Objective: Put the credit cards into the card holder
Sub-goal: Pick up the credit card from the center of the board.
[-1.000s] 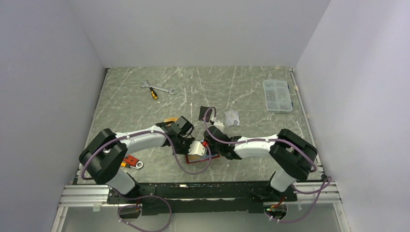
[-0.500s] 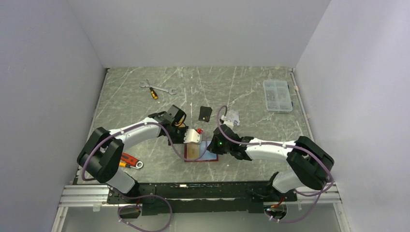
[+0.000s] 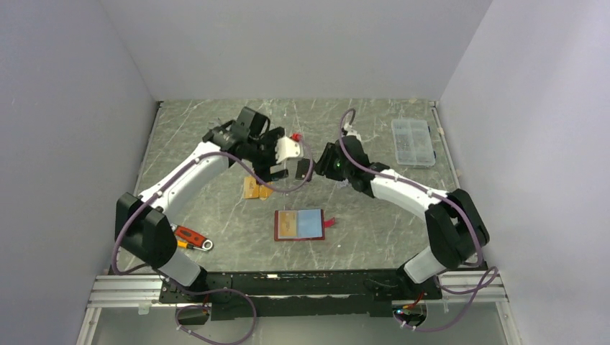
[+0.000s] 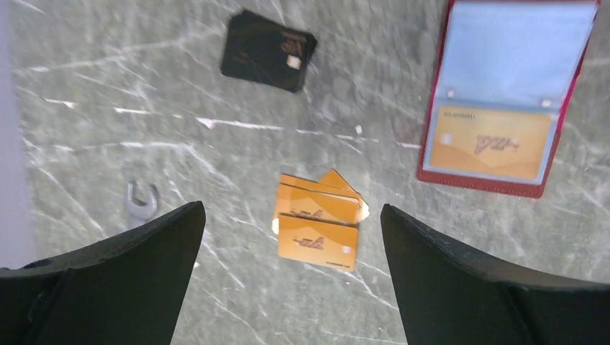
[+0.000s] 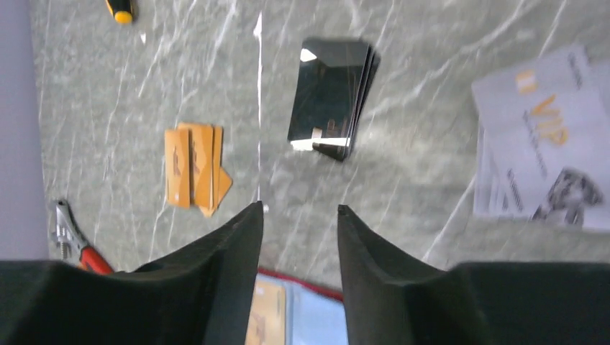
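Observation:
The dark-red card holder (image 3: 300, 225) lies open near the front, with one orange credit card (image 4: 493, 142) in its clear sleeve. A fanned stack of orange credit cards (image 4: 318, 219) lies on the table below my left gripper (image 4: 291, 208), which hangs wide open and empty. A black stack (image 5: 332, 97) lies ahead of my right gripper (image 5: 299, 208), whose jaws stand apart with nothing between them. Silver-grey cards (image 5: 539, 158) sit to the right. In the top view both grippers, left (image 3: 288, 172) and right (image 3: 321, 159), hover behind the holder.
A clear compartment box (image 3: 413, 141) stands at the back right. A red-handled tool (image 3: 190, 239) lies at the front left. A screwdriver tip (image 5: 119, 8) and a wrench end (image 4: 142, 200) show at the edges of the wrist views.
Both arms have risen and swung back from the card holder towards the table's middle. Both grippers have opened. The holder now lies uncovered with an orange card in it.

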Controlling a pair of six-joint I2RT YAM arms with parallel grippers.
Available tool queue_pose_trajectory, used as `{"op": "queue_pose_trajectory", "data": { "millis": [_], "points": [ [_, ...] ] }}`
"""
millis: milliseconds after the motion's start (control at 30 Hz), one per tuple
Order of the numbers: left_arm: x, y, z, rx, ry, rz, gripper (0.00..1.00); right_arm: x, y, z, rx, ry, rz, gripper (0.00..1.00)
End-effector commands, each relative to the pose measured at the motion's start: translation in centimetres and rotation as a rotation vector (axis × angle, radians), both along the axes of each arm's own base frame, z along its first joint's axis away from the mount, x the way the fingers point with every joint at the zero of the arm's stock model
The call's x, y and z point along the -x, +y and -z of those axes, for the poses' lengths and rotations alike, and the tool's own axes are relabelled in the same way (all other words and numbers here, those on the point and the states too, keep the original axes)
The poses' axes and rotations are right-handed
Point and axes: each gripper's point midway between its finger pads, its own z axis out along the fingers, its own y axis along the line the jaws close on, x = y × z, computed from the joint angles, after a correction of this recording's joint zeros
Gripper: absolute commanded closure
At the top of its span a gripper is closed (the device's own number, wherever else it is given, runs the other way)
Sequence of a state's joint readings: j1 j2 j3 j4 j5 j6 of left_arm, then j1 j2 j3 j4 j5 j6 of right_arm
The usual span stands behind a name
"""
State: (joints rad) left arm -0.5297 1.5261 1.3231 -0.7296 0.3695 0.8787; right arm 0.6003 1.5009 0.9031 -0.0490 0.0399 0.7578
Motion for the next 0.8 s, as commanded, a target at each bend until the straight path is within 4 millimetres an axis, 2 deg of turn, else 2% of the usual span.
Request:
{"op": "queue_pose_trajectory", "data": {
  "millis": [0, 33, 67, 167, 200, 267, 367, 400, 467, 500, 533, 600, 667, 767],
  "points": [
    [1.9, -0.8, -3.5, 0.01, 0.166, 0.05, 0.01, -3.3, 0.4, -0.7, 0.009, -0.04, -0.063, 0.48],
    [3.5, -0.4, -3.6, -0.021, 0.253, 0.084, 0.01, -4.0, 0.3, -0.7, 0.008, -0.044, -0.064, 0.43],
    [4.3, -0.5, -4.0, -0.025, 0.304, 0.102, 0.01, -4.4, 0.4, -0.5, 0.012, -0.044, -0.068, 0.41],
    [5.5, 0.2, -4.1, -0.086, 0.42, 0.118, 0.01, -5.6, 0.8, -0.4, 0.015, -0.054, -0.078, 0.35],
    [5.3, 0.6, -4.0, -0.116, 0.427, 0.116, 0.0, -5.9, 0.9, -0.3, 0.016, -0.053, -0.081, 0.33],
    [3.0, 0.7, -5.2, -0.086, 0.336, 0.041, 0.01, -6.3, 1.1, 0.0, 0.017, -0.052, -0.084, 0.32],
    [-1.5, 1.8, -11.3, 0.165, 0.075, -0.161, 0.0, -6.7, 1.2, 0.3, 0.014, -0.063, -0.082, 0.29],
    [-2.4, 2.9, -12.4, 0.244, 0.035, -0.269, 0.01, -6.8, 1.2, 0.5, 0.015, -0.064, -0.084, 0.28],
    [-4.4, 4.4, -10.7, 0.305, -0.062, -0.411, 0.01, -7.2, 1.4, 0.8, 0.022, -0.061, -0.088, 0.26],
    [-5.0, 5.1, -7.3, 0.233, -0.091, -0.449, 0.01, -7.4, 1.5, 1.0, 0.033, -0.055, -0.091, 0.25],
    [-5.7, 5.1, -5.8, 0.156, -0.118, -0.469, 0.0, -7.7, 1.5, 1.2, 0.042, -0.052, -0.087, 0.25],
    [-6.5, 5.3, -3.2, 0.016, -0.058, -0.501, 0.01, -8.1, 1.6, 1.4, 0.053, -0.055, -0.085, 0.25],
    [-7.7, 5.0, -2.7, 0.068, 0.014, -0.51, 0.01, -8.5, 1.6, 1.7, 0.053, -0.051, -0.084, 0.25],
    [-10.0, 4.9, -2.8, 0.107, -0.133, -0.526, 0.01, -9.2, 1.9, 2.4, 0.051, -0.035, -0.079, 0.26]
  ]
}}
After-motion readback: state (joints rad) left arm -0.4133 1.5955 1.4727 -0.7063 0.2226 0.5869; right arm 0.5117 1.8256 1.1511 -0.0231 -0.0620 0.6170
